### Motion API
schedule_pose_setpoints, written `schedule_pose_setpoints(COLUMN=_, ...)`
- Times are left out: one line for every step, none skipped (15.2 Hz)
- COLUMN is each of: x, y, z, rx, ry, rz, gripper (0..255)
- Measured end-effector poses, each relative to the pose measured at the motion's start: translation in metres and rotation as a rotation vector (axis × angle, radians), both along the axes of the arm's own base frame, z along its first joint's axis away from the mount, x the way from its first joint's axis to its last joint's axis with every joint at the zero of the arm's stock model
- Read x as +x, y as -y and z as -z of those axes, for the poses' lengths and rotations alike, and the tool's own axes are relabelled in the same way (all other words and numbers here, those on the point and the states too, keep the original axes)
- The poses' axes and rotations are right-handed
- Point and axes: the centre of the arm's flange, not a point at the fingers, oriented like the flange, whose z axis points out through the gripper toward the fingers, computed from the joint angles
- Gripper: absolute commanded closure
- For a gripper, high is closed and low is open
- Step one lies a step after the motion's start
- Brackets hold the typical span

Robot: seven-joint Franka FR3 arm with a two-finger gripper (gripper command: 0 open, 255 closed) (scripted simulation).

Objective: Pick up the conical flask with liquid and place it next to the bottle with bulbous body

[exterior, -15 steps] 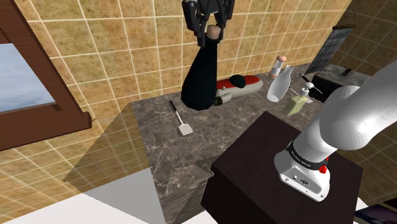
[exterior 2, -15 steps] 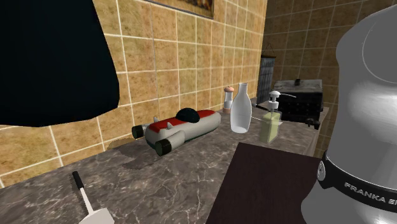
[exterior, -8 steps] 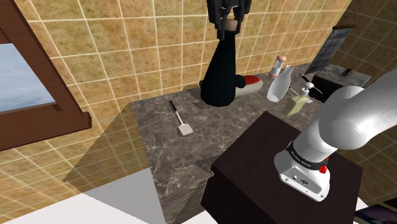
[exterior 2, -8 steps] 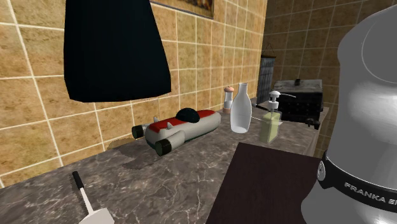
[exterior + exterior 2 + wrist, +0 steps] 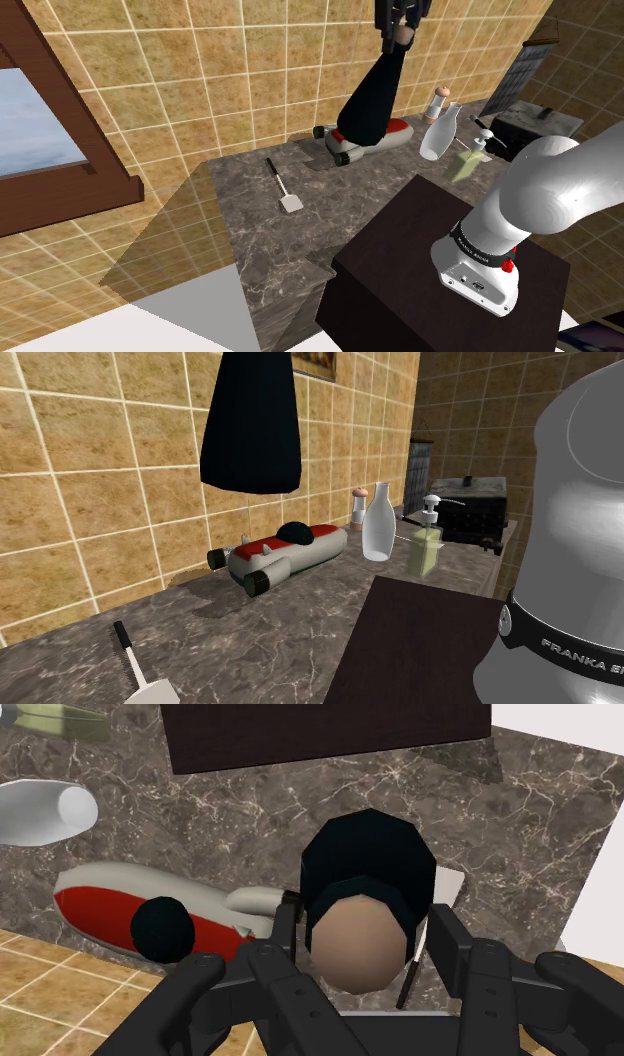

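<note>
- Shoulder view, top edge: black gripper (image 5: 400, 22) clenched on the neck of the black conical flask (image 5: 372, 100), just below its tan stopper (image 5: 402, 36).
- Flask aloft above the marble counter (image 5: 330, 215), tilted, wide base toward that view's lower left.
- Under the base: a white-and-red toy spacecraft (image 5: 380, 140), lying lengthwise along the tiled wall (image 5: 200, 70) and partly hidden by the flask.
- To the shoulder view's right of the toy: the clear bottle with bulbous body (image 5: 438, 135), upright, apart from the flask, with the toy's nose between the two.
- Just behind the bottle, by the wall: a small shaker (image 5: 436, 103); just beside the bottle, nearer the dark stand (image 5: 430, 260): a yellow-green soap dispenser (image 5: 465, 165).
- Farther right: a black appliance (image 5: 525, 122).
- Flat on the counter, well apart at the shoulder view's left: a white-bladed spatula (image 5: 281, 186).
- Wrist view: fingers (image 5: 452, 949) pressed on either side of the neck, stopper (image 5: 352, 942) between them, black body (image 5: 368, 854) flaring beyond; toy (image 5: 110, 909) and bottle (image 5: 45, 812) off to one side.
- Second exterior view: flask (image 5: 250, 422) hanging above the toy (image 5: 285, 557), bottle (image 5: 377, 522) to that view's right, dispenser (image 5: 425, 547) beside it.
</note>
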Motion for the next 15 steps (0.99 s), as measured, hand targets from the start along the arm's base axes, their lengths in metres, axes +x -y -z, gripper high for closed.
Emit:
schedule_pose_setpoints(x=-0.003, y=0.013, z=-0.002, rx=0.0, ry=0.0, rz=0.0, gripper=255)
schedule_pose_setpoints(x=-0.006, y=0.027, z=-0.003, rx=0.0, ry=0.0, rz=0.0, gripper=255)
schedule_pose_setpoints(x=-0.007, y=0.041, z=-0.002, rx=0.0, ry=0.0, rz=0.0, gripper=255)
schedule_pose_setpoints(x=-0.01, y=0.054, z=-0.001, rx=0.0, ry=0.0, rz=0.0, gripper=255)
schedule_pose_setpoints(x=-0.011, y=0.069, z=-0.001, rx=0.001, ry=0.0, rz=0.001, gripper=255)
schedule_pose_setpoints(x=-0.015, y=0.08, z=-0.001, rx=0.001, ry=0.0, rz=0.0, gripper=255)
schedule_pose_setpoints(x=-0.018, y=0.094, z=0.002, rx=0.001, ry=0.0, rz=0.0, gripper=255)
schedule_pose_setpoints(x=-0.021, y=0.108, z=0.003, rx=0.001, ry=0.0, rz=0.0, gripper=255)
schedule_pose_setpoints(x=-0.025, y=0.12, z=0.001, rx=0.001, ry=0.0, rz=0.0, gripper=255)
schedule_pose_setpoints(x=-0.025, y=0.132, z=-0.002, rx=0.001, ry=0.0, rz=0.0, gripper=255)
schedule_pose_setpoints(x=-0.026, y=0.146, z=-0.002, rx=0.001, ry=0.0, rz=0.0, gripper=255)
schedule_pose_setpoints(x=-0.029, y=0.158, z=-0.002, rx=0.001, ry=0.0, rz=0.0, gripper=255)
schedule_pose_setpoints(x=-0.032, y=0.17, z=-0.003, rx=0.001, ry=0.0, rz=0.0, gripper=255)
schedule_pose_setpoints(x=-0.032, y=0.182, z=0.0, rx=0.001, ry=0.0, rz=0.0, gripper=255)
schedule_pose_setpoints(x=-0.034, y=0.197, z=0.001, rx=0.002, ry=0.0, rz=0.0, gripper=255)
